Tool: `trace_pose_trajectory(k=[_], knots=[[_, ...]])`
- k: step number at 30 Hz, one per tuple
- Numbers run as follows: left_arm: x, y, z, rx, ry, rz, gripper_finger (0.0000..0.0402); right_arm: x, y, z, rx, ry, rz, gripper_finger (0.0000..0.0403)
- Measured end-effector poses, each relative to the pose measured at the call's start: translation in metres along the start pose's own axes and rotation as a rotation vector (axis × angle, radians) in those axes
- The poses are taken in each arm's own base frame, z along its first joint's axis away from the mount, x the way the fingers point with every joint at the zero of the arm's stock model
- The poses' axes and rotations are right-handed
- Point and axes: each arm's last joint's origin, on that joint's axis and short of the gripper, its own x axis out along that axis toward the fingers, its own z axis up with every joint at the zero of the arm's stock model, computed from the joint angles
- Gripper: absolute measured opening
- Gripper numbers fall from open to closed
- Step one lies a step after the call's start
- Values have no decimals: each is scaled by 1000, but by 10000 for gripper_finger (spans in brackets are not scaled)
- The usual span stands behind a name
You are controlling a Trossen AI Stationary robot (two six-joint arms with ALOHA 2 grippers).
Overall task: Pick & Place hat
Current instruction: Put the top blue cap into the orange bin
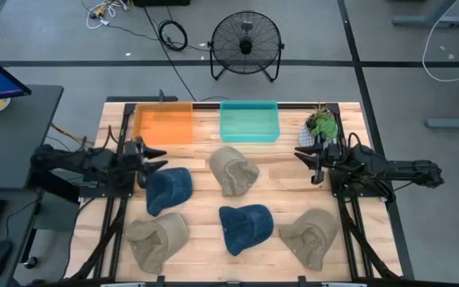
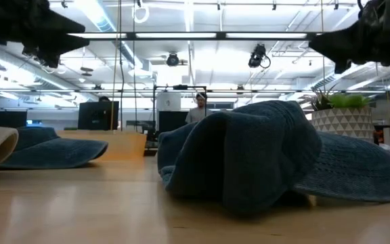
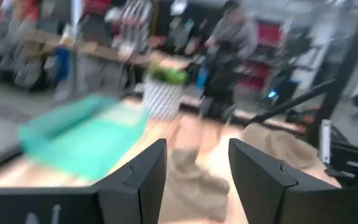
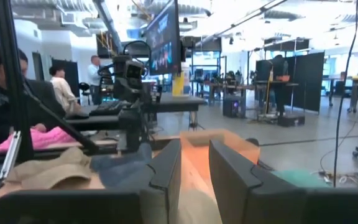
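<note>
Several hats lie on the wooden table: blue hats at the left (image 1: 170, 190) and near the middle front (image 1: 245, 227), and tan hats at the centre (image 1: 233, 170), front left (image 1: 158, 239) and front right (image 1: 309, 235). My left gripper (image 1: 156, 158) is open and empty above the table's left side, just beyond the left blue hat. My right gripper (image 1: 305, 157) is open and empty at the right side, beside the plant. In the left wrist view the fingers (image 3: 194, 171) frame the centre tan hat (image 3: 194, 180) farther off.
An orange bin (image 1: 164, 123) and a teal bin (image 1: 249, 121) stand at the table's far edge. A potted plant (image 1: 320, 127) stands at the far right, close to my right gripper. A fan (image 1: 246, 44) stands on the floor beyond the table. People show in the room behind.
</note>
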Motion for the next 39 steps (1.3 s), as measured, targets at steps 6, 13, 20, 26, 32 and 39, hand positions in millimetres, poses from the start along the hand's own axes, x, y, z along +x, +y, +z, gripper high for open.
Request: trace_pose_trajectory(k=[6, 13, 20, 26, 32, 39], knots=[[-1, -5, 23, 13, 348, 128, 177, 9, 1, 24, -18, -2, 0, 91], [20, -17, 18, 165, 640, 164, 177, 37, 4, 43, -61, 105, 5, 125], [45, -24, -11, 245, 885, 252, 177, 67, 7, 38, -82, 249, 11, 172], [58, -26, -30, 309, 1011, 298, 177, 83, 9, 27, -92, 341, 15, 190], [61, -25, -43, 344, 1136, 314, 177, 92, 11, 19, -98, 395, 18, 186], [70, -26, -59, 391, 1227, 352, 177, 95, 11, 14, -100, 418, 18, 183]])
